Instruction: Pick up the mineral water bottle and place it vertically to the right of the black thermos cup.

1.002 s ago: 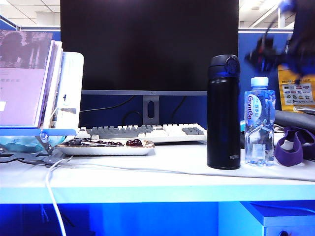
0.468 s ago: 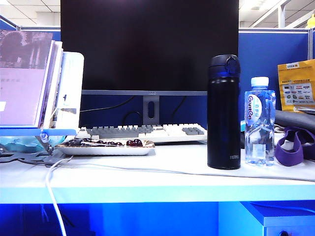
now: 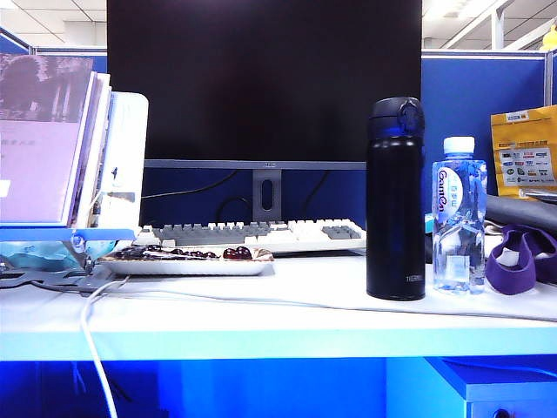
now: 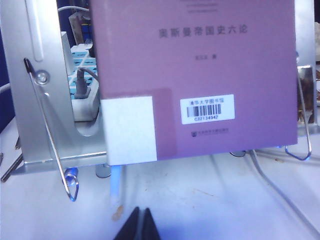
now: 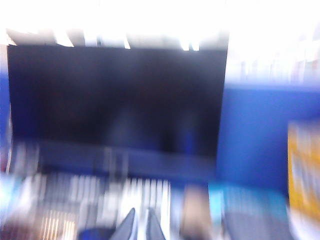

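The mineral water bottle [image 3: 459, 214] stands upright on the white desk [image 3: 261, 313], just to the right of the black thermos cup [image 3: 396, 198] and close beside it; the cup is taller. Right of the bottle lies a purple strap [image 3: 515, 258]; behind it hangs a yellow card [image 3: 524, 157] on the blue partition [image 3: 474, 96]. A dark monitor [image 3: 264, 80] and a keyboard [image 3: 261, 233] occupy the centre, a tray [image 3: 184, 260] lies before them, and a book [image 3: 43, 139] on a stand sits at the left. The left gripper [image 4: 140, 225], clenched and empty, faces that book low over the desk. The right gripper [image 5: 138, 226], fingers together and empty, faces the monitor in a blurred view. A second ago the right arm blurred the exterior view's upper right; now it is gone.
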Controlling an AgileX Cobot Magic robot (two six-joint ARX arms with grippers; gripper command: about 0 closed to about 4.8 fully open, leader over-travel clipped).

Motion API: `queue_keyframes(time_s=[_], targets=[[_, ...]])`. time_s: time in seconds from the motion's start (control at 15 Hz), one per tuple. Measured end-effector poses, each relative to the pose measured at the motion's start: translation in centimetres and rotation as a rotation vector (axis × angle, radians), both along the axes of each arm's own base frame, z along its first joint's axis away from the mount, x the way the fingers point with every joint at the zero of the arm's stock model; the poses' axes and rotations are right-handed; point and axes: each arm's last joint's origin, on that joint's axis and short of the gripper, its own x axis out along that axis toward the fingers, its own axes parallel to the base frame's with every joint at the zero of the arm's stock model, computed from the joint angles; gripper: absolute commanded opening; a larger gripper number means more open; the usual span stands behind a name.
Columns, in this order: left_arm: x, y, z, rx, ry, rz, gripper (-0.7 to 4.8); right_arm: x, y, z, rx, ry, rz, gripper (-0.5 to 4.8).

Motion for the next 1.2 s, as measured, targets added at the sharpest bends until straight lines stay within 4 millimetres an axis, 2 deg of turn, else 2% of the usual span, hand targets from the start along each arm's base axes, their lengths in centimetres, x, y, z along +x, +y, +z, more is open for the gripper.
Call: queue_keyframes(time_s=[0.13, 0.27, 0.4, 0.6, 0.73, 0.94, 1.07, 1.2], targets=[[0.0, 0.0, 0.0, 0.0, 0.0, 0.0, -0.03, -2.2, -0.3, -1.3, -0.03, 0.085, -0.021, 0.44], [0.0, 0.0, 0.0, 0.0, 0.0, 0.0, -0.03, -2.5, -0.4, -3.3, -0.043, 0.179, -0.037, 0.44], [0.0, 0.0, 0.0, 0.0, 0.0, 0.0, -0.03, -1.4, -0.3, -6.1, -0.056, 0.265, -0.037, 0.44], [0.0, 0.0, 0.0, 0.0, 0.0, 0.0, -0.03, 0.1, -0.2, -10.0, -0.055, 0.305, -0.067, 0.45], [0.0, 0.0, 0.0, 0.0, 0.0, 0.0, -0.03, 0.4, -0.5, -10.4, -0.027, 0.264, -0.121, 0.46], [0.0, 0.0, 0.0, 0.0, 0.0, 0.0, -0.03, 0.8, -0.9, -12.2, -0.024, 0.314, -0.183, 0.53], [0.0, 0.0, 0.0, 0.0, 0.0, 0.0, -0.03, 1.1, -1.1, -14.5, -0.03, 0.381, -0.205, 0.53], [0.0, 0.0, 0.0, 0.0, 0.0, 0.0, -0.03, 1.0, -1.1, -15.1, -0.032, 0.4, -0.204, 0.54]])
